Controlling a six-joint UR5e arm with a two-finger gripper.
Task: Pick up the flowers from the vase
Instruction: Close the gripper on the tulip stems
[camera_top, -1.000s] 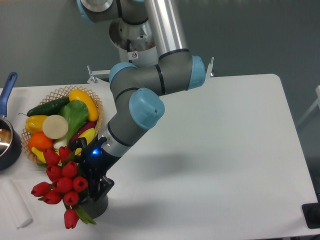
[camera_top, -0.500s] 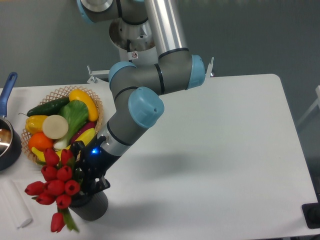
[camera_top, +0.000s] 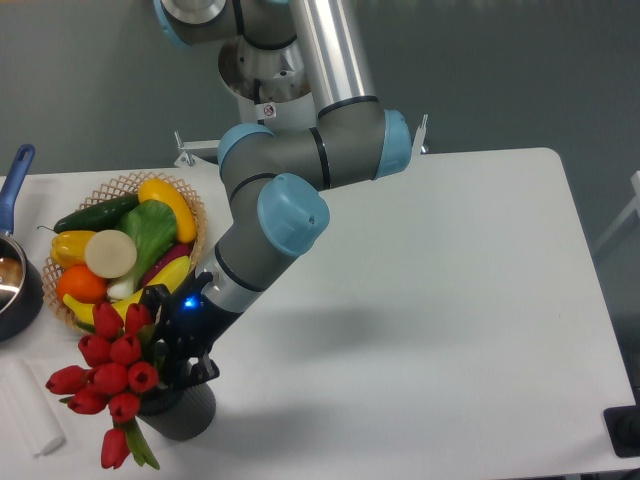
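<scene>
**Mid-grasp: gripper closing on flowers, stems not yet clear of vase**

Basically, gripper (camera_top: 178, 362) looks to be closing on the flowers (camera_top: 108, 372) at the stems, just above the vase (camera_top: 188, 410) mouth. Bunch leans out to 9 o'clock of the vase; whether the stems have left the mouth is hidden. My read: grasp under way, lift-out left. Wicker basket (camera_top: 196, 222) of produce sits close at 11 o'clock, pot (camera_top: 15, 290) further at 10, white block (camera_top: 28, 405) at 9. The basket is the nearest snag.

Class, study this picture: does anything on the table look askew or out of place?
Yes. The flowers lean far out over the left of the vase instead of standing upright, one bud hanging low. The pincer is at their stems. Nothing looks spilled or broken.
</scene>
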